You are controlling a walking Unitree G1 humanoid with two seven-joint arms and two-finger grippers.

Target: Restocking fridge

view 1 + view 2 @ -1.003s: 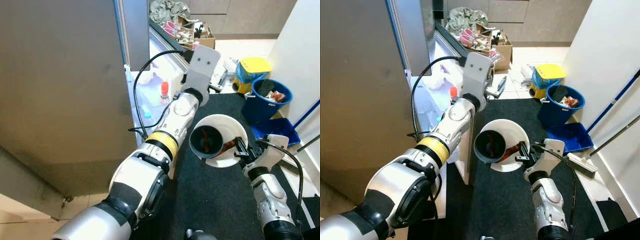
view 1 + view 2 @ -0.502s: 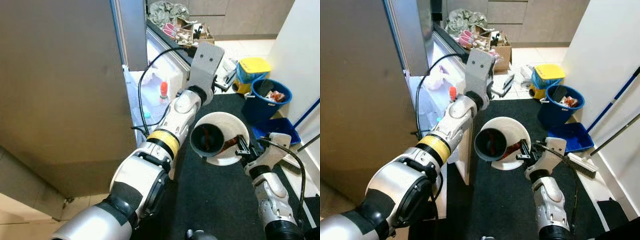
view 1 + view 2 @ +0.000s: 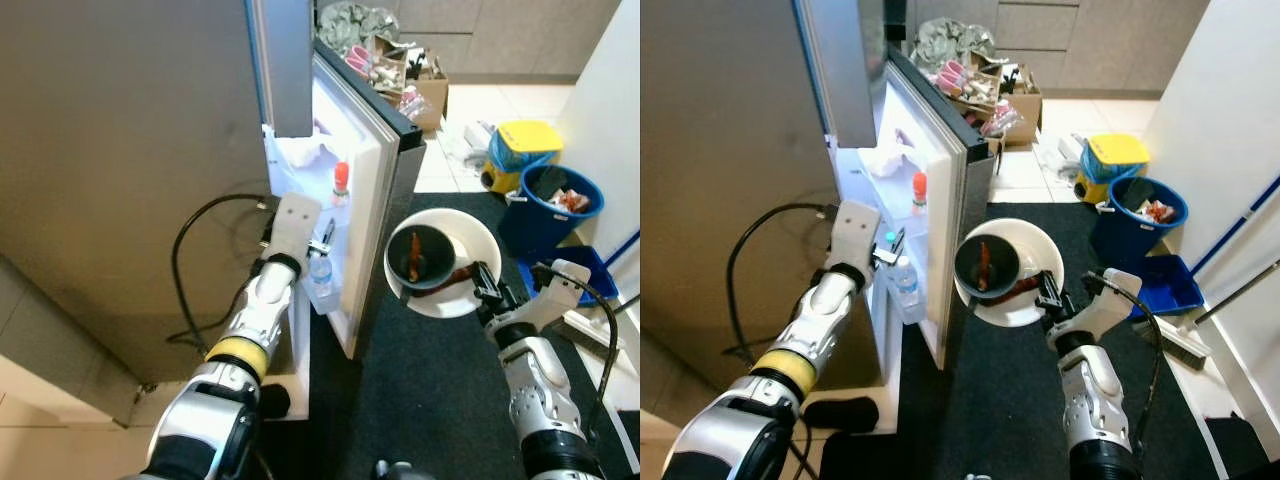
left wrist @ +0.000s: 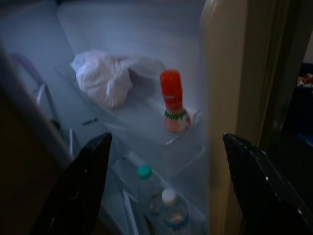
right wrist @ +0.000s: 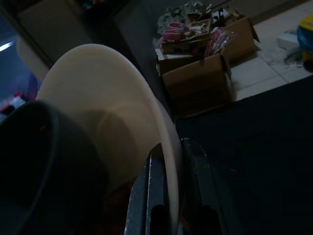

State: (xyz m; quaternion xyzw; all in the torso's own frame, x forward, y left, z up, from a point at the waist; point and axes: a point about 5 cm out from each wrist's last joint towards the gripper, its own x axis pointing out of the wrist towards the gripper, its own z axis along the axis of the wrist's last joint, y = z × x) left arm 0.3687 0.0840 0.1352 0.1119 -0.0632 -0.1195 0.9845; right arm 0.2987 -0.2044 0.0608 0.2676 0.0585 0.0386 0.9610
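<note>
Fridge door (image 3: 372,180) stands open, its white inner shelves lit, just ahead of the left claw (image 3: 322,238), whose two black fingers (image 4: 78,191) are spread wide and hold nothing. Straight beyond that claw, on a door shelf, stands a red-capped bottle (image 4: 173,102), with a white plastic bag (image 4: 101,77) beside it; lower down, nearer the claw, sit two water bottles (image 4: 164,211) — one with a green cap, one with a white cap. The right claw (image 5: 165,172) is closed narrow on the rim of a deep white tub (image 3: 1032,262), one finger on each side of the edge, and holds it out over the dark rug (image 3: 430,400) on the far side of the door from the left claw. In the white tub rests a dark bowl (image 3: 420,258) with something reddish-brown inside — what exactly I cannot tell. Beyond the right claw stand a blue bucket (image 3: 552,205) and a yellow-lidded tub (image 3: 518,150), and cardboard boxes (image 5: 205,63) of clutter lie farther back.
</note>
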